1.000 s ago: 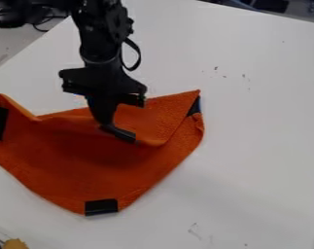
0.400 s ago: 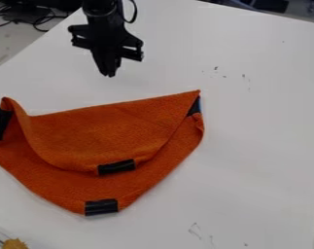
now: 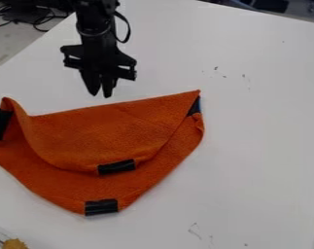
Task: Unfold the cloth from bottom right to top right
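My gripper [image 3: 100, 95] hangs over the white table at the upper left, just beyond the far edge of the cloth and not touching it. Its two fingers are a little apart with nothing between them. The orange cloth [image 3: 107, 131] lies folded over itself, its upper layer ending in a corner with black tape [image 3: 116, 167]. Below that, the lower layer has its own taped corner [image 3: 101, 206]. Another black-taped corner [image 3: 0, 124] stands slightly raised at the left, and a dark patch [image 3: 194, 107] shows at the right corner.
The white table [image 3: 256, 146] extends to the right of the cloth. A yellowish object [image 3: 15, 243] sits at the bottom left corner. Dark cables [image 3: 45, 19] lie beyond the table at the upper left.
The gripper has left the cloth and moved back, then come slightly nearer with its fingers parted. The upper layer's taped corner has dropped toward the lower one.
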### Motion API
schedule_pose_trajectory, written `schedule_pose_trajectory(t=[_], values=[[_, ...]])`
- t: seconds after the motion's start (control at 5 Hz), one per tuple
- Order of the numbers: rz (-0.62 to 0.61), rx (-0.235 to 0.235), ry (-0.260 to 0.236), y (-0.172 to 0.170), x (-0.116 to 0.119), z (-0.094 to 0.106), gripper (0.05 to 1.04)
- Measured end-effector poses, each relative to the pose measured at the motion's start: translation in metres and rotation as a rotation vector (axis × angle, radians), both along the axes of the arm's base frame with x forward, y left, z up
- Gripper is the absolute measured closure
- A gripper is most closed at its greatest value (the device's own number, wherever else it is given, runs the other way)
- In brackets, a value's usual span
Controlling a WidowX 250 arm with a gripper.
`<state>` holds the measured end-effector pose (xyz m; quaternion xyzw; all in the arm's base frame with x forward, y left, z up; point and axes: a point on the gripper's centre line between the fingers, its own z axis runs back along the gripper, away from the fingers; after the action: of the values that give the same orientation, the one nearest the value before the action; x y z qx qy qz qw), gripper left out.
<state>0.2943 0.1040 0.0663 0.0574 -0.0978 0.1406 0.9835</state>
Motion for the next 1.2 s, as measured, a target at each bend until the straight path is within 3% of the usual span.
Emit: schedule_pose_trajectory(t=[0.2,0.4,0.8,1.2], values=[[0.112,0.009,0.004,-0.011,-0.035,0.001,0.299],[0.152,-0.038,0.010,-0.020,-0.052,-0.015,0.083],[0.168,-0.164,0.039,-0.030,-0.056,-0.046,0.083],[0.185,-0.204,0.109,-0.041,-0.068,-0.049,0.138]])
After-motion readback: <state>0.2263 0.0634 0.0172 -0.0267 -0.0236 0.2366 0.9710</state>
